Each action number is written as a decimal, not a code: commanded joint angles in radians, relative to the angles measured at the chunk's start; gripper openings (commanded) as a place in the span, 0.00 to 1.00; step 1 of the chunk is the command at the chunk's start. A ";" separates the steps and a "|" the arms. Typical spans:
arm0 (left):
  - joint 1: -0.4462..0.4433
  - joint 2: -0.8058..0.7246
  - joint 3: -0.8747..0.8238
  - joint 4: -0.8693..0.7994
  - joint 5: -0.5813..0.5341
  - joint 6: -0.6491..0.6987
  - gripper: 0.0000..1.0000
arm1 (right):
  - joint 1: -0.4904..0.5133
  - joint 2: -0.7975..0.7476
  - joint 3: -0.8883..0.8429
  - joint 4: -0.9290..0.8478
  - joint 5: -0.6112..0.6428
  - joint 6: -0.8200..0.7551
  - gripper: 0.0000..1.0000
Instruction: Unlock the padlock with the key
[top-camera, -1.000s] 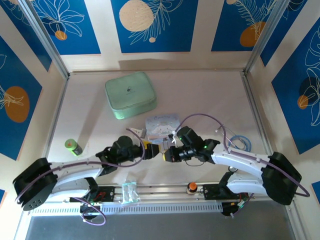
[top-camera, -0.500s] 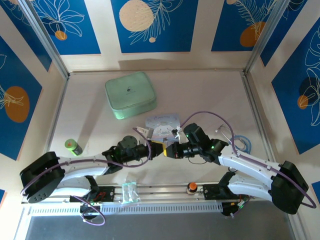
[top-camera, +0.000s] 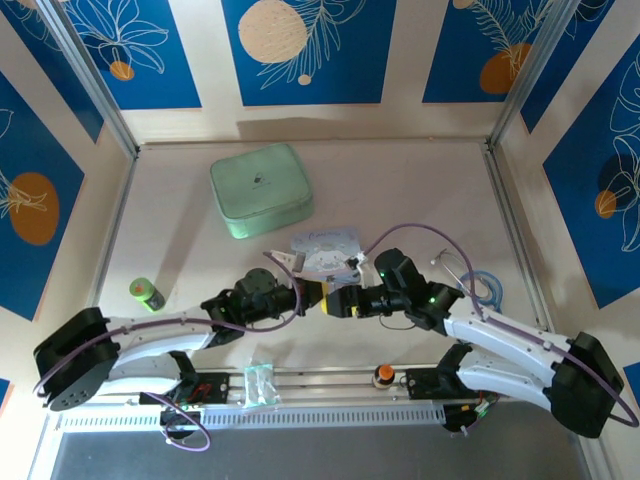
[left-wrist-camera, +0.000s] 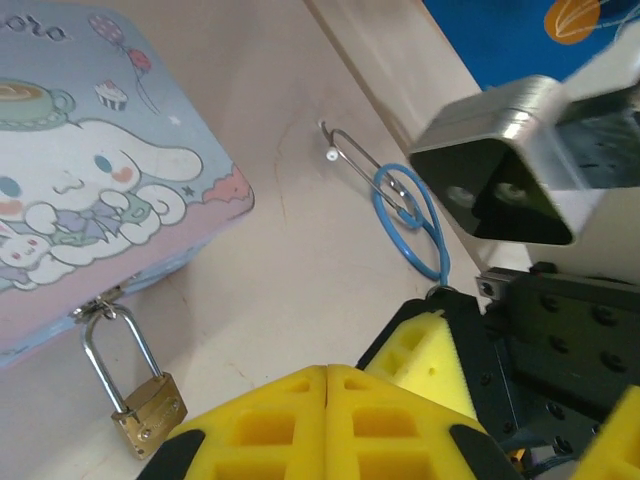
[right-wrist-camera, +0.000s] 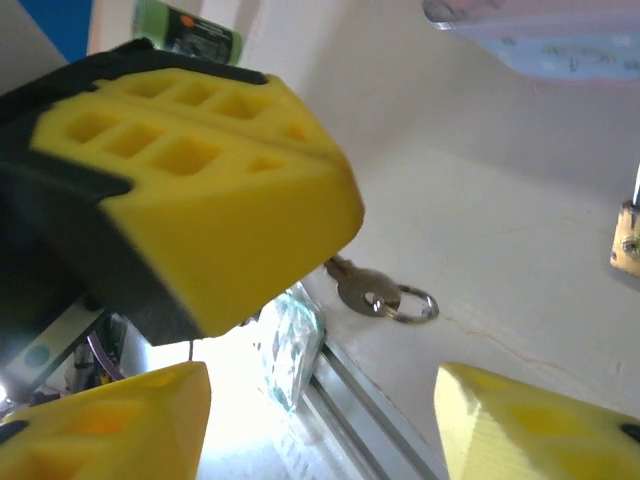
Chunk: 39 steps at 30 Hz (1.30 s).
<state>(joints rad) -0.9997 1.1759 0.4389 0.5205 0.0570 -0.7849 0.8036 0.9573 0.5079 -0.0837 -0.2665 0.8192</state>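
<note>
Blue wall panels with white flower drawings stand around a pale beige table (top-camera: 420, 190). From above, a mint-green square zip case (top-camera: 261, 190) lies at the back, a little to the left, and a pale blue cartoon tin (top-camera: 325, 248) lies near the middle. Just in front of the tin the left gripper (top-camera: 316, 294) and the right gripper (top-camera: 336, 300) meet tip to tip. A small green can (top-camera: 146, 293) stands well apart on the left. In the left wrist view, the left gripper (left-wrist-camera: 326, 378) has its yellow foam pads pressed together. The tiny brass padlock (left-wrist-camera: 150, 410) lies on the table, and its thin silver shackle passes through the latch of the tin (left-wrist-camera: 100, 180). Beyond it lie a blue cord loop (left-wrist-camera: 415, 215) and a silver paper clip (left-wrist-camera: 360, 160). In the right wrist view, the small pale-gold key (right-wrist-camera: 372, 295) with a little ring sticks out from the tip of the closed left pads, which pinch its blade. The right gripper (right-wrist-camera: 320, 425) has its yellow fingers wide apart and holds nothing. The padlock (right-wrist-camera: 628, 240) shows at the right edge.
</note>
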 joint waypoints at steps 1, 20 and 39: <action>0.008 -0.062 0.035 -0.083 -0.077 -0.052 0.00 | -0.025 -0.094 -0.055 0.079 0.027 0.026 0.69; 0.032 -0.175 0.087 0.057 -0.002 -0.223 0.00 | -0.117 -0.156 -0.118 0.548 -0.104 0.130 0.65; 0.032 -0.168 0.090 0.094 -0.030 -0.218 0.00 | -0.090 -0.077 -0.154 0.742 -0.108 0.218 0.26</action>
<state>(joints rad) -0.9752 1.0222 0.5182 0.5976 0.0399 -1.0126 0.7074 0.8902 0.3710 0.6323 -0.3851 1.0401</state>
